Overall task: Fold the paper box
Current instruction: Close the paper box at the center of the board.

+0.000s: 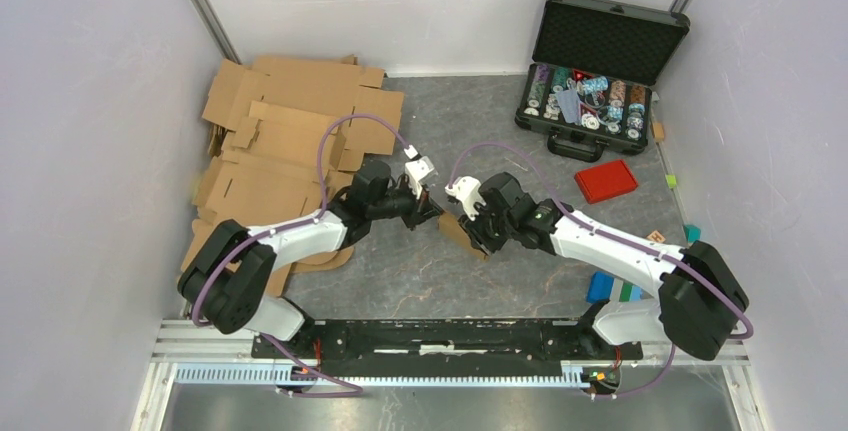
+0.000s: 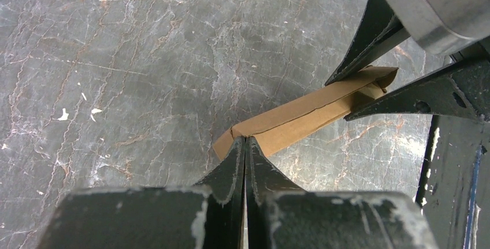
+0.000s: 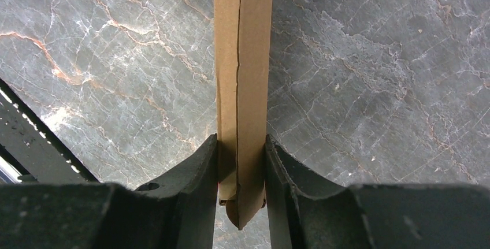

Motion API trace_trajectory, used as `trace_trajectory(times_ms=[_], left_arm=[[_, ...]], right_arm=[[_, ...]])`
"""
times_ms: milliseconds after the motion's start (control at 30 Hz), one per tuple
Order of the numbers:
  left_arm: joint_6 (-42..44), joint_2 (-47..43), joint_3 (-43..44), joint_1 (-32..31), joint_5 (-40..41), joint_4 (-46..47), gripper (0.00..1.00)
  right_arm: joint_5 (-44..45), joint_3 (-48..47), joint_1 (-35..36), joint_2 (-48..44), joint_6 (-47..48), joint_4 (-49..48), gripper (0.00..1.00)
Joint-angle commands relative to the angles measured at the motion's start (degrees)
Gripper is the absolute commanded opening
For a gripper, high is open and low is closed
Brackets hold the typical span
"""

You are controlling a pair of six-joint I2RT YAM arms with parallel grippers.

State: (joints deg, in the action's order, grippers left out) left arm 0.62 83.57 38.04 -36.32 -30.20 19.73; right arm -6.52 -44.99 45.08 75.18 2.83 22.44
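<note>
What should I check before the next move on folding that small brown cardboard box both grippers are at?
1. Right gripper around the small brown cardboard box: ok.
2. Left gripper pinching the box's other end: cannot tell; its jaws are shut at that corner.
3. Box opened into shape: ok, it has depth.
4. Pile of larger brown cardboard sheets apart from the box: ok.

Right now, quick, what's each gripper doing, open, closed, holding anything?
Left gripper: shut, tips at one end of the paper box; a pinch cannot be told.
Right gripper: opening around the paper box.
</note>
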Motion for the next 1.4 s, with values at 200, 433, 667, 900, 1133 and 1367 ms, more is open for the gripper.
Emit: trace_trajectory(times_ms=[200, 433, 667, 900, 1133, 1367], left_arm=[[-1.3, 0.1, -2.3, -1.8, 0.5, -3.1, 0.02], [-0.7, 0.0, -2.6, -2.1, 0.8, -3.1, 0.02], [-0.8, 0.2, -2.8, -2.2, 0.6, -3.0, 0.02], [0.6, 0.2, -3.1, -2.2, 0.5, -2.6, 0.02], [0.3, 0.5, -2.8, -2.3, 0.4, -2.6, 0.02], [0.2, 0.5, -2.9, -2.3, 0.4, -2.5, 0.02]], right_arm=[[1.2, -1.5, 0.8, 1.2, 0.1, -1.5, 0.58], [-0.8, -2.4, 0.8, 0.7, -0.3, -4.0, 0.75], [-1.6, -5.6, 0.8, 0.9, -1.6, -5.7, 0.88], [-0.9, -2.4, 0.4, -3.9, -3.9, -11.9, 0.78], [0.2, 1.3, -0.2, -7.7, -5.8, -16.4, 0.44], [-1.0, 2.8, -0.2, -4.6, -7.3, -18.3, 0.03]])
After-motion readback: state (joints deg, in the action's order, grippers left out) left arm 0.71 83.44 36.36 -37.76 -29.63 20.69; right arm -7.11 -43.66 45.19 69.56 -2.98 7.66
